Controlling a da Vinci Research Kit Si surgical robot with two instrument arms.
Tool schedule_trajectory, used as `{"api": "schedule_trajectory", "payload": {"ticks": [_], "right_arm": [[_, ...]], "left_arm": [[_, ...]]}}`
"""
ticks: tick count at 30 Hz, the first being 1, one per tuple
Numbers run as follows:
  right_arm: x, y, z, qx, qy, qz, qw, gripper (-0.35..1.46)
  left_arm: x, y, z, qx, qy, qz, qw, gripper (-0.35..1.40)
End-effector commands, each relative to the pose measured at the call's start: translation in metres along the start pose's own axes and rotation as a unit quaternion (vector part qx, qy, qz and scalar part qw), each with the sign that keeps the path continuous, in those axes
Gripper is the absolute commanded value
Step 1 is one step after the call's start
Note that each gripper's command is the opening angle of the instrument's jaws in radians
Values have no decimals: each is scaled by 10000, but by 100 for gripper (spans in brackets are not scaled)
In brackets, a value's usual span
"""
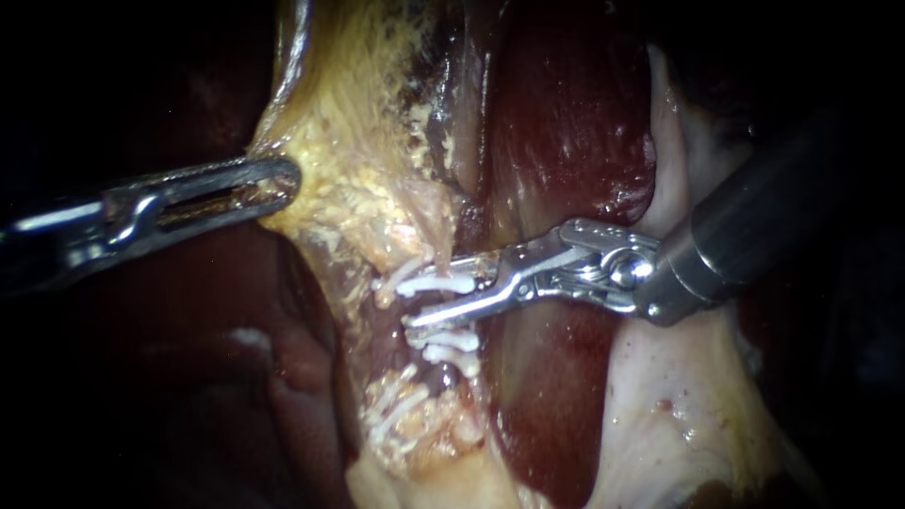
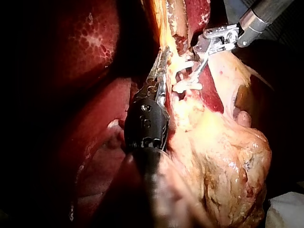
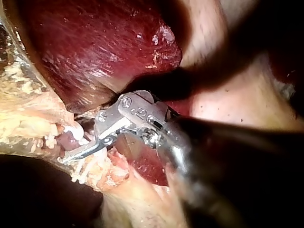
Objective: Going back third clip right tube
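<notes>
From 3 o'clock, my right instrument has its jaws parted, gripping nothing, alongside a white clip on the tube near centre. 2 more clips lie at its 6 o'clock. At 9 o'clock, my left instrument is clenched on yellow fatty tissue.

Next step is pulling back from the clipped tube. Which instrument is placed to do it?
Right. The right instrument has its open jaws at the white clips, so it alone needs to withdraw. The left instrument sits apart, its jaws shut on yellow tissue.
</notes>
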Motion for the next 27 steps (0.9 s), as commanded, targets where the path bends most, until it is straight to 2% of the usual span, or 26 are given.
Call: {"api": "schedule_trajectory", "payload": {"ticks": [1, 6, 10, 14, 20, 27], "right_arm": [[-1, 0, 0, -3, 0, 0, 10000, 60], [2, -4, -2, 6, -2, -20, 10000, 60], [0, -14, -11, 32, -18, -107, 9999, 60], [-4, -24, -28, -55, 17, -310, 9995, 60], [-6, -31, -59, -264, 85, -682, 9973, 60], [0, -38, -83, -350, 114, -764, 9964, 60]], "left_arm": [[-1, 0, -1, -7, -2, -2, 10000, -35], [-1, 0, 0, -6, -1, -1, 10000, -35], [0, 0, -1, -5, -1, 0, 10000, -35], [0, 0, -1, -5, -1, 0, 10000, -35], [0, 1, 0, -3, -1, 2, 10000, -35], [0, 2, 1, -3, -2, 3, 10000, -35]]}}
